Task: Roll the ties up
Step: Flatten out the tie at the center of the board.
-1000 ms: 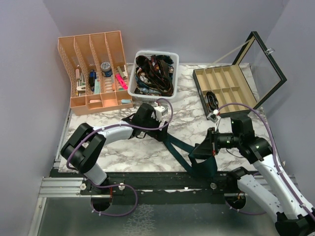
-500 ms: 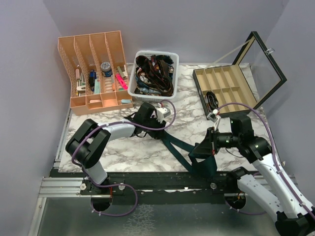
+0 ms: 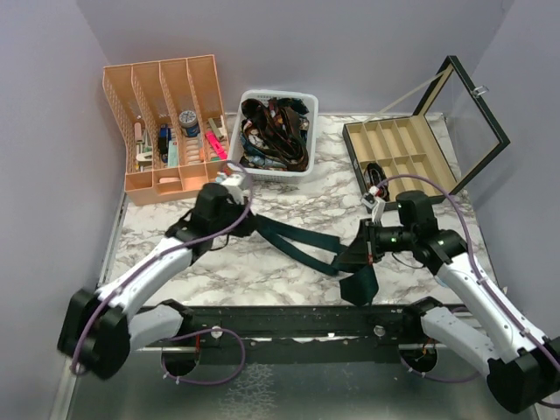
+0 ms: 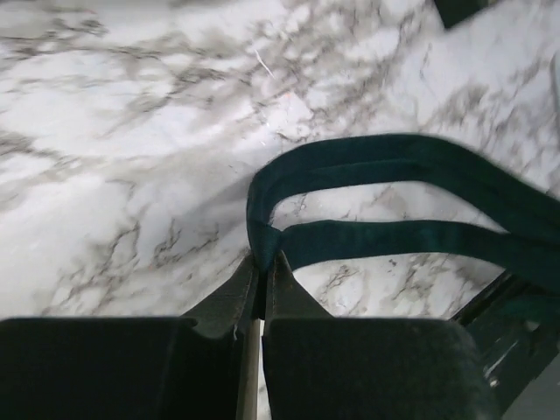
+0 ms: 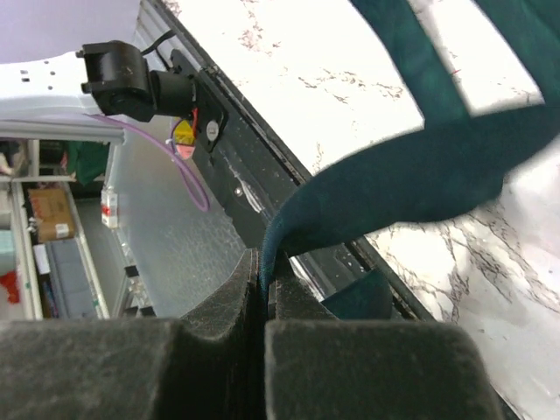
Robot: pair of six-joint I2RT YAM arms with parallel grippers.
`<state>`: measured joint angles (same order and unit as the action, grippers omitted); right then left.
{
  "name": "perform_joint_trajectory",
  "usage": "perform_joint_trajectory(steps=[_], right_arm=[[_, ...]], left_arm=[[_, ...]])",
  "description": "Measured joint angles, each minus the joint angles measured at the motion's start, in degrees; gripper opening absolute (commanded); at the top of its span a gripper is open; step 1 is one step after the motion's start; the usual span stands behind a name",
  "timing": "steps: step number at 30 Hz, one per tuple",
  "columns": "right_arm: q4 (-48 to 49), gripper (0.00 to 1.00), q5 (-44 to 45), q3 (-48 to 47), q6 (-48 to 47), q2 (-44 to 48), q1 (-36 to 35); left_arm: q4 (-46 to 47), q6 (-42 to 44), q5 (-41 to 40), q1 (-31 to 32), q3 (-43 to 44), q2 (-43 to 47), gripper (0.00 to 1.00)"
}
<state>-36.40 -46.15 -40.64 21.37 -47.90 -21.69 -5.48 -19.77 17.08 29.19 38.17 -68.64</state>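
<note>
Pinching a fold of the dark teal tie [image 4: 394, 162], the left gripper [image 4: 262, 261] has its jaws pressed together on the fabric over the marble table [image 3: 289, 188]. The right gripper [image 5: 262, 262] is clamped on another part of the same tie, near its wide end, which reaches the table's near edge. Between the two grippers the tie runs across the front middle of the table as a doubled band. A white basket [image 3: 238, 150] at the back holds more ties [image 3: 276, 131].
</note>
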Motion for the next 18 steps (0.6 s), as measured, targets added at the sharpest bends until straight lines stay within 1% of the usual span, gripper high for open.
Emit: perform_joint_trajectory(steps=[2,5,9,11,13,14,17,18], right_arm=[[1.4,0.01,-1.9,0.0,-0.2,-2.1,0.0],[3.0,0.01,-5.8,-0.1,-0.5,-4.6,0.0],[3.9,0.01,-9.3,-0.2,-0.4,-6.6,0.0],[3.8,0.01,-9.4,-0.2,-0.4,-7.9,0.0],[3.9,0.01,-7.1,-0.2,-0.4,-10.1,-0.1],[3.8,0.04,-4.5,-0.2,-0.4,-11.7,-0.1],[3.7,0.19,6.3,-0.5,-0.3,-20.0,-0.1],[3.4,0.28,9.9,-1.0,-0.3,-23.8,-0.1]], left_arm=[[-5.2,-4.8,-4.0,-1.6,-0.6,9.6,0.0],[-13.7,-10.7,-8.2,-2.2,0.7,20.4,0.0],[-26.0,-17.0,-12.1,-2.2,5.1,28.1,0.0],[-31.5,-19.4,-14.0,-2.2,7.6,30.6,0.0],[-36.5,-21.7,-16.4,-2.2,9.8,32.3,0.0],[-37.6,-22.4,-17.1,-2.2,10.1,32.5,0.0],[-40.5,-24.0,-21.3,-2.2,9.3,30.7,0.0],[-41.0,-24.3,-23.3,-2.2,8.4,29.2,0.0]])
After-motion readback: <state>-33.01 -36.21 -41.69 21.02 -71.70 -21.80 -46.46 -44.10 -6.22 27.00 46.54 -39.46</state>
